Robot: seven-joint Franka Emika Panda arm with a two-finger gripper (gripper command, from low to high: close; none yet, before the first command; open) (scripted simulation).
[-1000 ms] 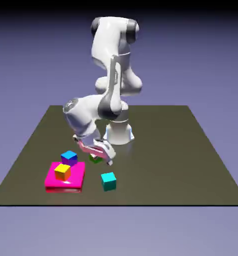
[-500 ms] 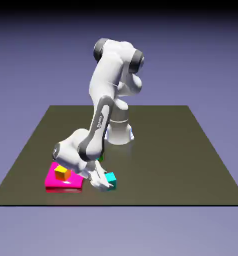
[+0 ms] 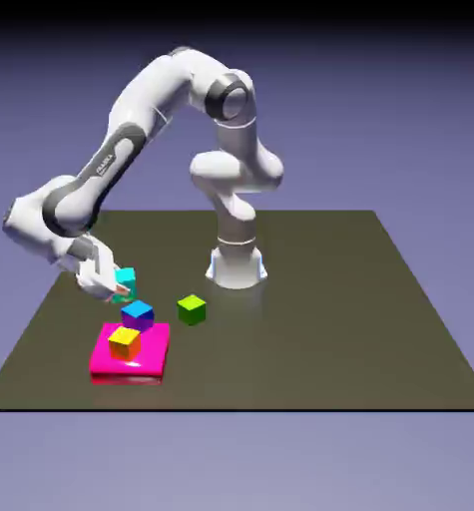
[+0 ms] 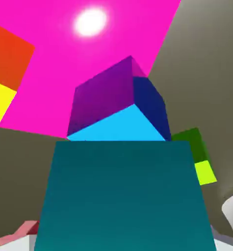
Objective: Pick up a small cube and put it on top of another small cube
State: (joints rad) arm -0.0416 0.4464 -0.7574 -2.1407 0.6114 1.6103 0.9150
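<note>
Place: a computer-made robot scene, not a real room
Backdrop: plain blue-violet, darkening to black at the top
Tabletop (image 3: 310, 339): flat, dark, with sharp straight edges
Robot arm (image 3: 237, 190): white, with its base standing on this tabletop
Cubes: simple shapes in bright plain colours, such as the green cube (image 3: 192, 310)

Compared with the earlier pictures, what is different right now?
The teal cube was on the table; now the gripper holds it raised, farther to the exterior view's left, near the blue-and-purple cube. The yellow-orange cube stayed on the pink block.
</note>
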